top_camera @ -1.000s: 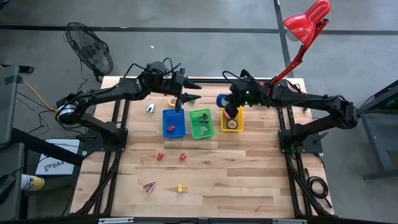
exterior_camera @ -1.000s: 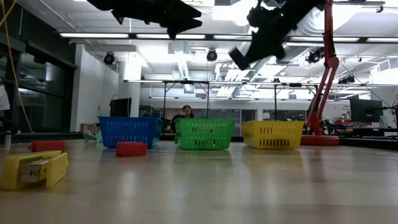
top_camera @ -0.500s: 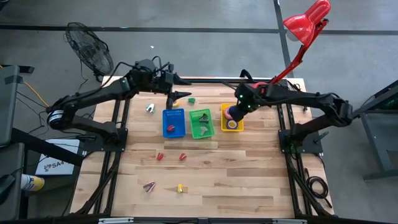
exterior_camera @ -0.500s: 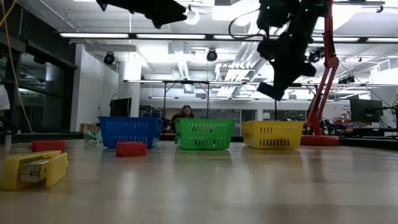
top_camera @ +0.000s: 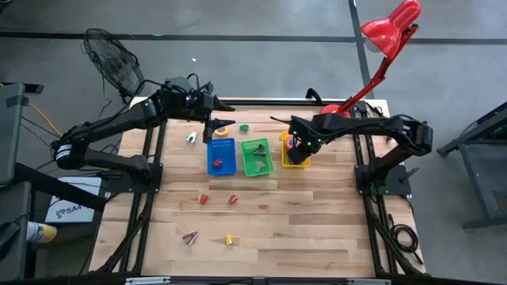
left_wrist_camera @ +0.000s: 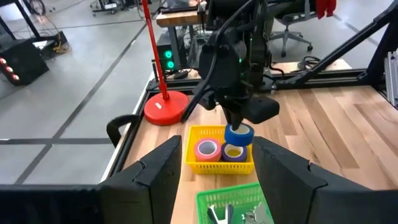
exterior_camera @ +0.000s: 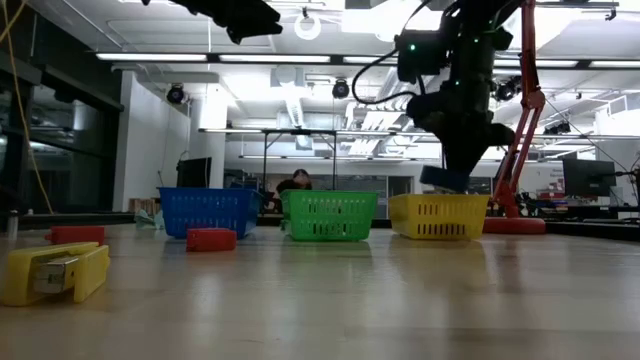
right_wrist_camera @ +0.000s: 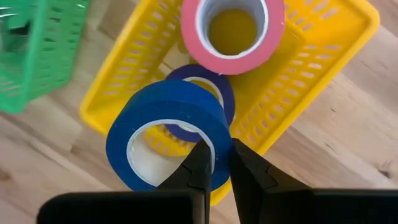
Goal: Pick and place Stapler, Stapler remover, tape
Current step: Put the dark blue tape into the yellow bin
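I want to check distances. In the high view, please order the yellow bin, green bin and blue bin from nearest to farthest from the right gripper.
1. Yellow bin: directly beneath the right gripper.
2. Green bin: middle of the row.
3. Blue bin: far end, toward the left arm.

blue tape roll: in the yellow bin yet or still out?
Out. The right gripper pinches the blue tape roll's wall above the yellow bin, over the pink roll and purple roll.

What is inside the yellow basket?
Inside the yellow basket sit a pink tape roll and a purple tape roll. The blue tape roll, pinched in the right gripper, covers part of the purple one.
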{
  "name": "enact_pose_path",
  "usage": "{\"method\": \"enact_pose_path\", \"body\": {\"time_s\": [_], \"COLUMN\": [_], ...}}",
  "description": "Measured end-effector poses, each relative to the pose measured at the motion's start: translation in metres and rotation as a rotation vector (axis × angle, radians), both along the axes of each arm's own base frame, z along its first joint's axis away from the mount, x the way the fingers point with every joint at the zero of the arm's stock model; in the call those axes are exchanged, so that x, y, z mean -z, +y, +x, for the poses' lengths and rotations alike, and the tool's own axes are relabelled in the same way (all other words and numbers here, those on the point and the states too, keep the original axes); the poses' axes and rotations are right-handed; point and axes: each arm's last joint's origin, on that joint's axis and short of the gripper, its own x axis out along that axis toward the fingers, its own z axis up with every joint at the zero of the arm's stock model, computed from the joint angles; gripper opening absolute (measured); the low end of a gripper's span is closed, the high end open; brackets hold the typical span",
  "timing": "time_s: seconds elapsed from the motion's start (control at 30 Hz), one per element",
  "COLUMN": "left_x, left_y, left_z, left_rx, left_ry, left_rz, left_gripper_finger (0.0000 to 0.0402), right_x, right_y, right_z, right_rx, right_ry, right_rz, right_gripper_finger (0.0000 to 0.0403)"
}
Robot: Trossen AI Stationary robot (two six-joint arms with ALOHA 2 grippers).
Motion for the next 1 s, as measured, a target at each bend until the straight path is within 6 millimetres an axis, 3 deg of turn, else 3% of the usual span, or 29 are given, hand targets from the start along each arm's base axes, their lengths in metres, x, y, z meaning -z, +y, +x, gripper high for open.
{"method": "enact_pose_path", "body": {"time_s": [0.47,0.77,1.0], "left_x": [0.005,0.013,0.015], "left_y": [-0.001,0.0,0.001], "left_z": [-0.001,-0.004,-0.005], "left_rx": [0.002,-0.068,-0.103], "left_ry": [0.052,0.143,0.165], "left_rz": [-0.019,-0.041,-0.042], "left_gripper_finger": [0.0195,0.0195,0.0195], "right_x": [0.025,0.027,0.026], "right_y": [-0.005,-0.005,-0.005], "right_z": [0.01,0.011,0.011], "right_rx": [0.061,0.072,0.072], "right_ry": [0.078,0.077,0.08], "right_rz": [0.017,0.017,0.011], "right_gripper_finger": [0.0038,0.0043,0.0091]}}
